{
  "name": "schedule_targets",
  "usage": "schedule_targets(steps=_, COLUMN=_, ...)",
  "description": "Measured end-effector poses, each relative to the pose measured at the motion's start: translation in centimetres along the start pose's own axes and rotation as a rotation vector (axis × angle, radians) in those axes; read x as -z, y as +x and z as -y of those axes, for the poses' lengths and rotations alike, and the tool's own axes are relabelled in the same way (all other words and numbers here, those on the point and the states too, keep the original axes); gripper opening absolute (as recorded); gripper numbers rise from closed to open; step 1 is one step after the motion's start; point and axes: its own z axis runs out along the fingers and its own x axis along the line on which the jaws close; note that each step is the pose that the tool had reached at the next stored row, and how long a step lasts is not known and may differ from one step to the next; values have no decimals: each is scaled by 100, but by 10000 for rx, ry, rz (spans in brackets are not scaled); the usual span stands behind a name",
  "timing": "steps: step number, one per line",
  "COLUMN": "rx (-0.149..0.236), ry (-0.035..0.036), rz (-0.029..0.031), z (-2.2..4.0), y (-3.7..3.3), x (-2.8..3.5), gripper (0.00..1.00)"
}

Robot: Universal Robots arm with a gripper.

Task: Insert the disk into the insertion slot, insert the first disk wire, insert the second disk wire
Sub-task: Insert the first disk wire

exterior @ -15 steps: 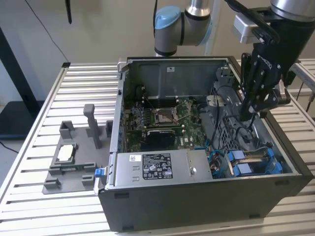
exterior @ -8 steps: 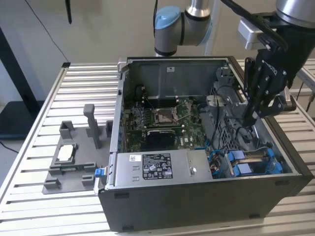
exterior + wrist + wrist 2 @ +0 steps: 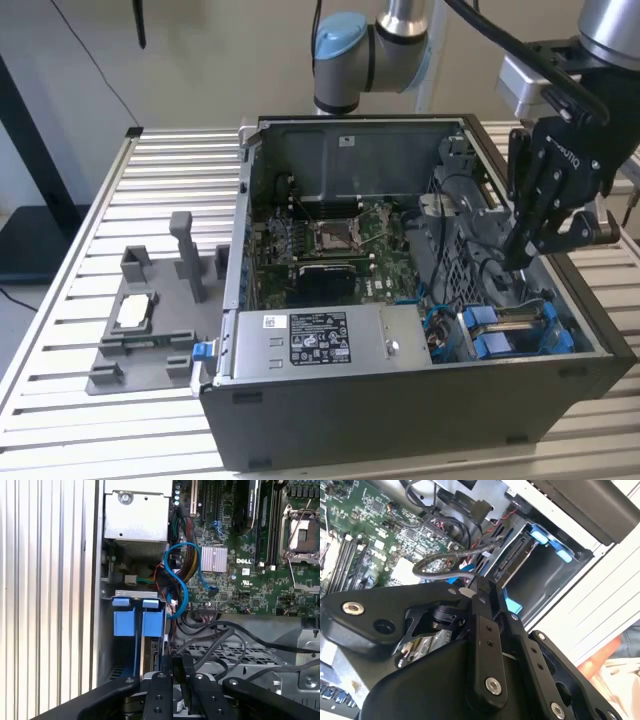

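So my gripper (image 3: 520, 258) is hanging inside the open computer case (image 3: 400, 420), over toward the exterior view's right, above the perforated grey metal just behind the drive corner. The disk (image 3: 515, 325) is already sitting in the insertion slot (image 3: 545, 580), down in the near corner of the case on the exterior view's right. The blue caddy tabs (image 3: 152, 622) stick up at the slot's mouth, right next to the case wall.

My fingers (image 3: 481, 597) are pinched together with basically no gap. In the second wrist view a black wire (image 3: 437, 560) loops over the board and runs straight into my tips, so as far as I can see I'm clamped on its end (the actual connector is tucked behind my own fingers, so I can't say much about it). In the first wrist view my tips (image 3: 180, 667) sit just beside the disk's edge, with a tangle of black cables fanning out over the grey mesh next to them.

Other stuff around:
- A blue cable (image 3: 182, 580) curls between the slot and the motherboard (image 3: 330, 250).
- The grey labelled power-supply box (image 3: 320, 340) lies along the near side of the case, next to the disk.
- The case stands on a slatted metal table (image 3: 100, 200).
- A grey plastic fixture (image 3: 150, 320) stands just outside the case on the exterior view's left.
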Motion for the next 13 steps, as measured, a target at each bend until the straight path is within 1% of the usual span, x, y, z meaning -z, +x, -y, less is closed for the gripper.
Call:
schedule_targets(steps=5, rx=0, ry=-3, rz=-8, z=58, y=55, x=-31, gripper=19)
schedule_targets(steps=13, rx=-1, ry=-36, rz=-53, z=152, y=101, x=-104, gripper=19)
